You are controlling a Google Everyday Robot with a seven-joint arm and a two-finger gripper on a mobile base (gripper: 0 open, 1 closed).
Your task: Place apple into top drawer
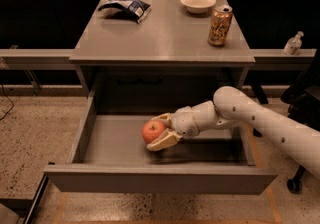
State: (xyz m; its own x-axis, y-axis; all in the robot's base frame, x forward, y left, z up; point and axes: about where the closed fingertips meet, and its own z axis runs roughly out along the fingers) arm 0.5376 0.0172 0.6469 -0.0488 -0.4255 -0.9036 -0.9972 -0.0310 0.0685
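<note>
Jaws opening around the apple (152,130); I see one cream finger over it at about 1 o'clock and the other under it at about 5 o'clock.

Gripper (159,131) is inside the open drawer (160,180), near the middle of the cavity, pointing toward 9 o'clock.

Apple: red-orange, between the opening fingers in the drawer. I cannot tell whether it touches the floor. Dark shadow on the floor just under the lower finger.

Arm (260,120) comes in from 4 o'clock of my view, crosses the drawer's right wall and reaches over the cavity to the wrist.

Drawer is pulled well out toward me. Grey metal, plain flat front panel nearest me at 6 o'clock, side walls at 9 and 3. I see nothing in it but the apple and the gripper.

Tabletop (160,33) sits above the drawer, at 12 o'clock from the apple. On it:
- can (219,18), gold, upright, at 2 o'clock of the tabletop, near the right edge
- bowl (198,2), pale, just behind the can at 1 o'clock
- bag (124,5), dark and crumpled, at 11 o'clock, well apart from the bowl

Off the tabletop at 3 o'clock, a small clear bottle (293,44) stands on a side shelf (285,55).

Speckled floor (35,128) around the drawer.
</note>
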